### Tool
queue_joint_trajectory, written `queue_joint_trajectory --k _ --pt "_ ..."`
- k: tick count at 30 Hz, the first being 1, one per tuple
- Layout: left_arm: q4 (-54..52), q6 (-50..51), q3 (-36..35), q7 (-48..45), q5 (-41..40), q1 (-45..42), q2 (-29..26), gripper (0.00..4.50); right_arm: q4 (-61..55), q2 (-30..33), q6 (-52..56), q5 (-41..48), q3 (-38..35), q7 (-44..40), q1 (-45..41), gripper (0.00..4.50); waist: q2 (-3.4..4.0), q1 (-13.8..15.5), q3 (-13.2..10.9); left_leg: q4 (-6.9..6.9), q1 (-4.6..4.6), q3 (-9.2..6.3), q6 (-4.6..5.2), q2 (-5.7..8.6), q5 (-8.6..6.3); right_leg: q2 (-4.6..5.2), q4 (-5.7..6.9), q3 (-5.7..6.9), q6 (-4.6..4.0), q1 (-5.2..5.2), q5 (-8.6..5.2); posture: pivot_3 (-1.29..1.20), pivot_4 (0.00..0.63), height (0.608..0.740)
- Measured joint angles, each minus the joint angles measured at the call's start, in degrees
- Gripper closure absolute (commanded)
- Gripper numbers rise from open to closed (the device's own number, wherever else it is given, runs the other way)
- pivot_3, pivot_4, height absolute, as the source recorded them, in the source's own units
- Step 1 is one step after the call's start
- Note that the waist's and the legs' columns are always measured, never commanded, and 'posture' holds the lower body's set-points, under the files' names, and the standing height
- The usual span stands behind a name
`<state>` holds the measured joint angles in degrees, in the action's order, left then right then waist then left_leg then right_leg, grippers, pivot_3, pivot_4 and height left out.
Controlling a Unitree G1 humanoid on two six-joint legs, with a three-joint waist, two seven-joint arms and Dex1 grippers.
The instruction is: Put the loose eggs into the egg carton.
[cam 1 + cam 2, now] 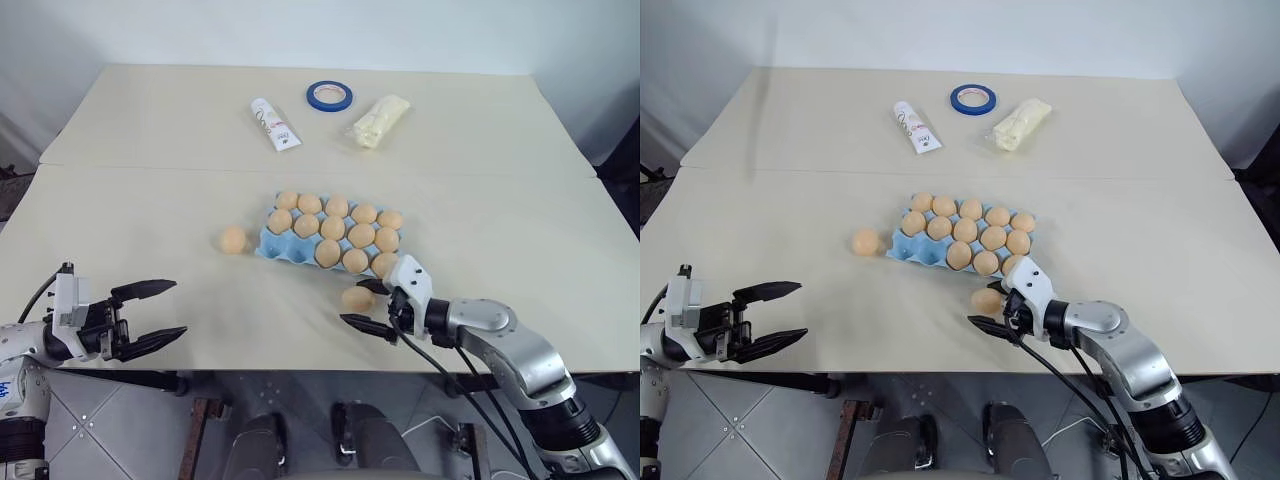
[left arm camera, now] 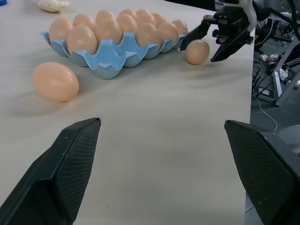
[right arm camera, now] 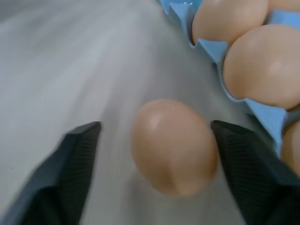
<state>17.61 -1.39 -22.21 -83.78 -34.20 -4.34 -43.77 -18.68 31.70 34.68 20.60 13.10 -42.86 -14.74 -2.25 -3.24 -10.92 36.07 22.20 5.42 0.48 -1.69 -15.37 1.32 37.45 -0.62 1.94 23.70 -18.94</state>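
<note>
Right gripper (image 1: 364, 304): my fingers straddle a loose egg (image 1: 357, 298), one touching, the other apart; no grip yet.
Left gripper (image 1: 160, 312): fingers spread, empty, idle.
Second egg (image 1: 233, 239): on table, just beside egg carton (image 1: 272, 243).
Egg carton: two cups unfilled, I judge.

Silver-grey jointed arms trail black cables and end in white wrist blocks bearing black two-fingered pincers.
</note>
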Motion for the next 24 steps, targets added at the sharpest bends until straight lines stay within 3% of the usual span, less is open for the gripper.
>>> queue_joint_trajectory --k 3,5,13,24 --pt "-0.9 0.0 0.0 0.4 0.0 0.0 0.1 0.00 0.0 0.0 -0.5 0.0 -0.1 -0.4 -0.1 2.67 0.00 0.1 0.0 -0.02 0.07 -0.02 -0.02 -0.01 0.04 0.13 0.00 0.25 -0.04 0.00 -0.02 0.00 0.150 0.740" --pt "-1.3 0.0 0.0 0.7 -0.1 0.1 0.1 0.00 -0.4 -0.1 -0.6 0.3 -0.4 -0.4 -0.1 2.89 0.00 0.1 0.0 -0.02 0.08 -0.02 -0.02 -0.01 0.04 0.14 -0.01 0.28 -0.04 0.00 -0.02 0.00 0.150 0.740" --pt "-6.1 0.0 -0.6 4.2 -0.5 2.8 2.3 0.00 -4.0 -1.0 0.8 4.6 -4.8 -0.3 -3.6 2.98 0.01 0.0 0.0 0.00 0.06 -0.03 -0.01 -0.01 0.10 0.15 0.02 0.31 -0.03 -0.04 -0.02 0.00 0.150 0.740" --pt "-16.3 -0.6 -1.7 14.4 -1.1 9.3 9.2 0.00 2.2 -9.3 0.6 1.4 -1.9 3.6 -14.5 2.99 0.01 -0.1 0.0 -0.01 0.07 -0.03 -0.01 0.01 0.14 0.16 0.05 0.35 -0.03 -0.03 -0.02 0.00 0.150 0.740"
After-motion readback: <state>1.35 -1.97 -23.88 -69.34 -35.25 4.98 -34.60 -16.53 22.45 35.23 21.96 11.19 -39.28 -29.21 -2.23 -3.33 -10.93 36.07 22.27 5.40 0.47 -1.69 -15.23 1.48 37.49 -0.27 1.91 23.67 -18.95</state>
